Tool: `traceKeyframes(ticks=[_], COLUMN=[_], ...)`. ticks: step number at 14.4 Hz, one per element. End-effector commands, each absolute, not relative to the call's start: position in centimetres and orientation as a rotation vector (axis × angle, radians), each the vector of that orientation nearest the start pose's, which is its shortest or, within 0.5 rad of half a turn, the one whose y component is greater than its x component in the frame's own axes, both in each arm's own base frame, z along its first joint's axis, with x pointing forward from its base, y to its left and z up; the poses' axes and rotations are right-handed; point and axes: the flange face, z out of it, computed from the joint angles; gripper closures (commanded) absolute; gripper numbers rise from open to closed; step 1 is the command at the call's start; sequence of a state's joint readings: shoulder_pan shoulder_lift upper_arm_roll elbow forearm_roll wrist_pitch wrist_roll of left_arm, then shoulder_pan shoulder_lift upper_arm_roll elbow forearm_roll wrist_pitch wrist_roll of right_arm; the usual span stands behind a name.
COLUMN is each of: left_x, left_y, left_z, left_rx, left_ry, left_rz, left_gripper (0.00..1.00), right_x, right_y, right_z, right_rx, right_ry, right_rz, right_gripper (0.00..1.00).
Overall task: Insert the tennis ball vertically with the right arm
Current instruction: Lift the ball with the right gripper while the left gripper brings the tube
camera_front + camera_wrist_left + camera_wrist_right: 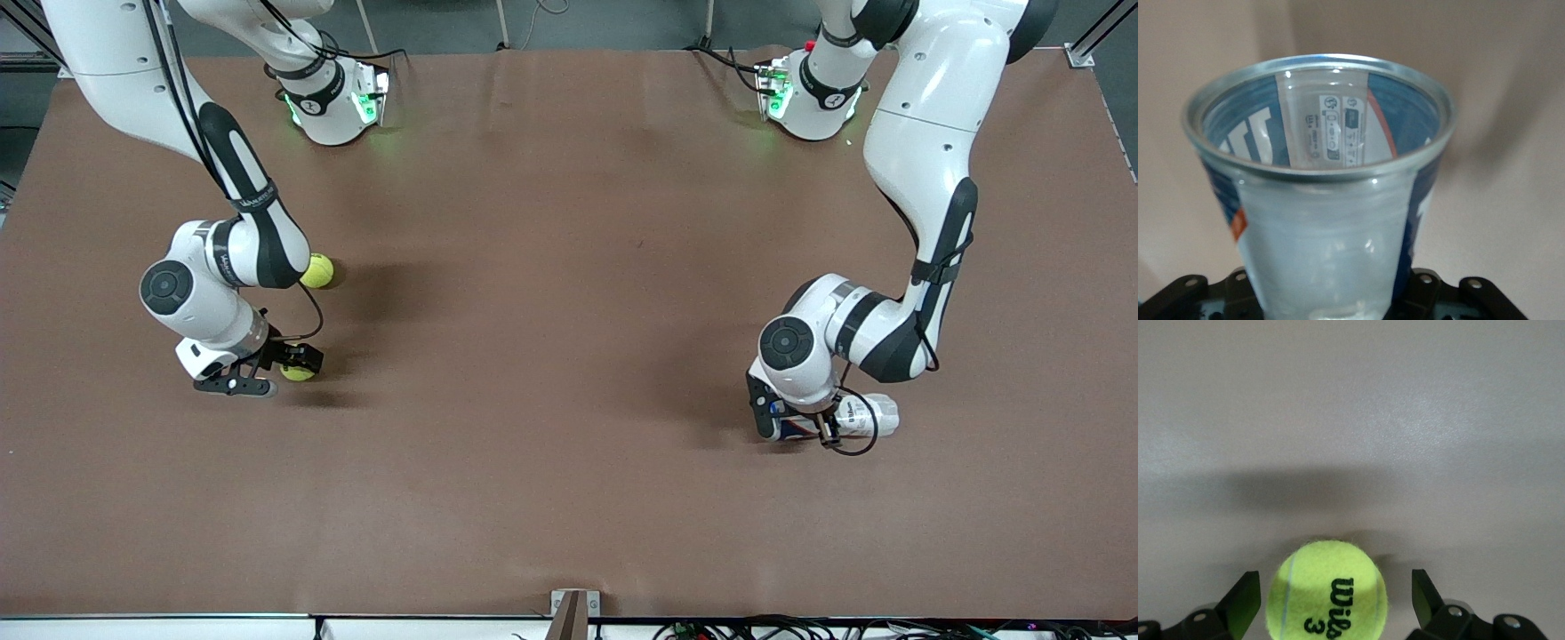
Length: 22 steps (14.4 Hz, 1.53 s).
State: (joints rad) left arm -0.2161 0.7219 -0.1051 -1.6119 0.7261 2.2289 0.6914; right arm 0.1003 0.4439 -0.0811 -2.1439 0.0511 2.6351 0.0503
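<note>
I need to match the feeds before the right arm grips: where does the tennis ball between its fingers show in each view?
Front view: tennis ball under the open right gripper, nearer the camera than the second ball.
Right wrist view: ball low, between the fingers.
Left wrist view: not in it.
Shared landmark: the brown table.

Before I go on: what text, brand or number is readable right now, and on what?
"Wil" over "3": black print on the tennis ball between the right gripper jaws; the word runs on out of sight.
White label inside the clear can held by the left gripper: too small to read.
White lettering on the can's blue wrap: only partly visible, unreadable.
</note>
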Motion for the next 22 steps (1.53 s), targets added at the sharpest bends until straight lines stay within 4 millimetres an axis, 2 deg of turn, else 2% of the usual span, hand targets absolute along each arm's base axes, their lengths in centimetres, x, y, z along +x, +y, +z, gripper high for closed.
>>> traceKeyframes(ticks=[1,2,3,6,8,10,12,17,19,22], left_x=[66.9,67.2,67.5,66.8,66.1,65.9,65.2,63.5,62.3,60.7], left_y=[-22.1,-23.7,-24.3,-29.0,-31.5,-33.4,-35.7,-41.2,-43.4,-45.5], left_z=[26.1,27.6,28.5,30.9,31.3,31.8,31.6,29.9,28.3,25.7], left_rx=[-2.031,-2.082,-2.141,-2.32,-2.461,-2.567,-2.681,-2.808,-2.846,-2.842], left_ry=[1.829,1.831,1.822,1.846,1.87,1.858,1.862,1.832,1.794,1.73], left_rz=[0.09,0.027,-0.012,-0.144,-0.237,-0.42,-0.514,-0.84,-0.977,-1.174], left_gripper=[0.44,0.44,0.44,0.44,0.44,0.43,0.43,0.42,0.42,0.42], right_x=[56.8,56.7,56.7,56.6,56.6,56.6,56.5,57.4,58.4,59.6], right_y=[1.3,1.3,1.3,1.3,1.3,1.3,1.3,1.2,0.9,1.2], right_z=[19.5,19.4,19.4,19.1,19.0,18.9,18.7,19.6,20.6,22.3], right_rx=[-3.161,-3.161,-3.161,-3.161,-3.162,-3.162,-3.164,-3.163,-3.159,-3.152], right_ry=[0.095,0.095,0.095,0.095,0.095,0.095,0.09,0.1,0.125,0.239], right_rz=[-0.093,-0.09,-0.09,-0.083,-0.081,-0.076,-0.059,-0.054,-0.025,0.028], right_gripper=[0.0,0.0,0.0,0.01,0.03,0.07,0.15,0.42,0.66,0.92])
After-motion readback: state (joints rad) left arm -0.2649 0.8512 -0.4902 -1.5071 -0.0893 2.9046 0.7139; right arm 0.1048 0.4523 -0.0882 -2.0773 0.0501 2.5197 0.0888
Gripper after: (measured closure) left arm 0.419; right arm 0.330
